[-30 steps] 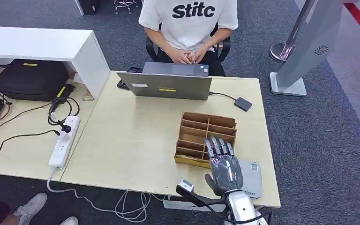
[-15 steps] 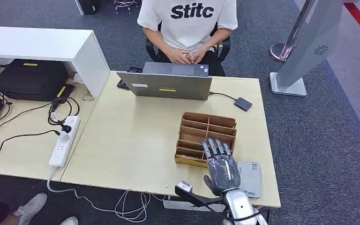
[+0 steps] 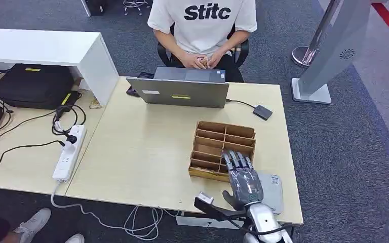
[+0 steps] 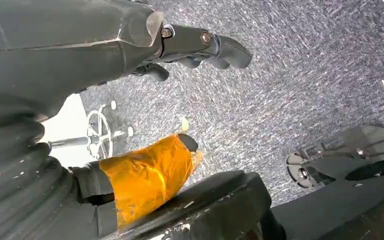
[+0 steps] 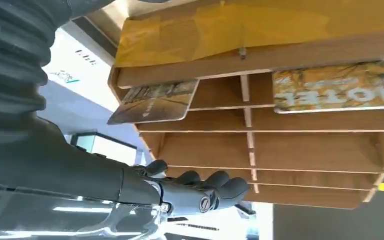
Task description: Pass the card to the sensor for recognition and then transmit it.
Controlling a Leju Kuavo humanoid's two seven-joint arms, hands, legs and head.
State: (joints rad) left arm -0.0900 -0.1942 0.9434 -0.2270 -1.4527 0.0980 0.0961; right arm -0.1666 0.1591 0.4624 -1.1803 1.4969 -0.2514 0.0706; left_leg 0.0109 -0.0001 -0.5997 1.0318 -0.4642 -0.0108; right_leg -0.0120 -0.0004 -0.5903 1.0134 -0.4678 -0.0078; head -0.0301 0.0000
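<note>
right hand: while hovering over the wooden rack (image 3: 223,144), the right hand (image 3: 242,180) is holding nothing, fingers extended
cards: two cards (image 5: 154,101) are lying in the rack's slots

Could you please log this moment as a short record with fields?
right hand: empty, over the near edge of the rack
left hand: empty, above carpet
cards: two in the rack, one sticking out of its slot, one lying in its slot
sensor: grey pad beside right hand
person: seated behind laptop
</note>
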